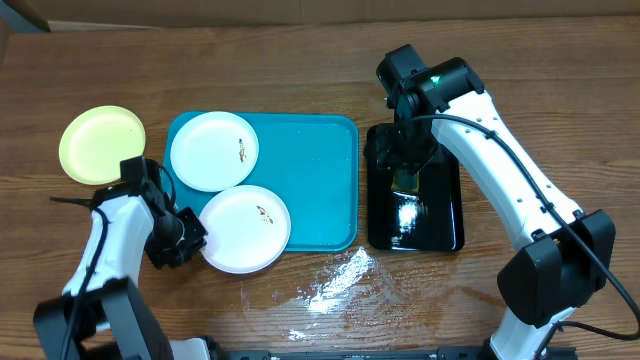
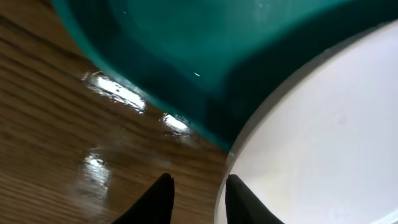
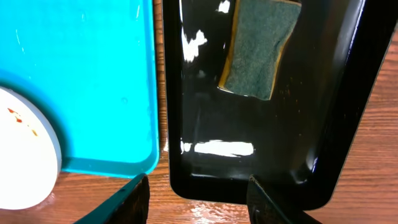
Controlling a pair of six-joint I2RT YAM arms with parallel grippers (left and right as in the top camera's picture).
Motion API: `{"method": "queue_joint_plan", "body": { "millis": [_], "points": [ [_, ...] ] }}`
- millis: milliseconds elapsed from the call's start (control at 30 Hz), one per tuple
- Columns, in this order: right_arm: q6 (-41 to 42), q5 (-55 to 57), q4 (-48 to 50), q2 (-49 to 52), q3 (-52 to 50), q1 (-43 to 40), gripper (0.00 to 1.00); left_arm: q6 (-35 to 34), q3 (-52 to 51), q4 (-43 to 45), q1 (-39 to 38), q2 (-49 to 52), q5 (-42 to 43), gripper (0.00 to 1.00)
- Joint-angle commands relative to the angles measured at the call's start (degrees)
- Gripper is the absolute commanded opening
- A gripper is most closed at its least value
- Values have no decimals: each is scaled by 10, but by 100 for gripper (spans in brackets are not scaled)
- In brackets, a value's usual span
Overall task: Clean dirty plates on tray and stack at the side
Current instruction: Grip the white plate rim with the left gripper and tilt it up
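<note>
Overhead, tray [image 1: 320, 190]: turquoise, mid-table, with the black tray [image 1: 445, 215] just to its right.
Overhead, plates: upper plate [image 1: 214, 150] lies in the tray's far left corner. Lower plate [image 1: 244, 228] hangs over the tray's near left edge. Yellow plate [image 1: 100, 144] sits on the table [image 1: 560, 110], left of the tray.
Overhead, specks: small dark marks on both white plates.
Overhead, left gripper [image 1: 192, 238]: at the lower plate's left rim.
Overhead, right gripper [image 1: 405, 160]: over the black tray, above the sponge [image 1: 405, 181].
Left wrist, fingers [image 2: 163, 199]: slightly spread, wood showing between them. The lower plate's [image 2: 323, 137] rim lies just inside one finger; I cannot tell whether it touches.
Left wrist, tray [image 2: 186, 37]: its corner is above the plate.
Right wrist, right gripper [image 3: 199, 199]: fingers spread wide with nothing between them, over the black tray.
Right wrist, sponge [image 3: 258, 50]: green, lying flat in the black tray.
Right wrist, lower plate [image 3: 25, 162]: speckled, overhanging the tray's [image 3: 81, 74] near edge.
</note>
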Motion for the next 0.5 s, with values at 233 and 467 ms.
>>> {"method": "queue_joint_plan", "body": {
  "millis": [233, 467],
  "points": [
    [22, 9, 11, -13, 7, -2, 47, 21, -4, 14, -11, 27, 44, 6],
    [37, 48, 5, -13, 7, -15, 50, 46, 14, 29, -37, 27, 111, 7]
  ]
}}
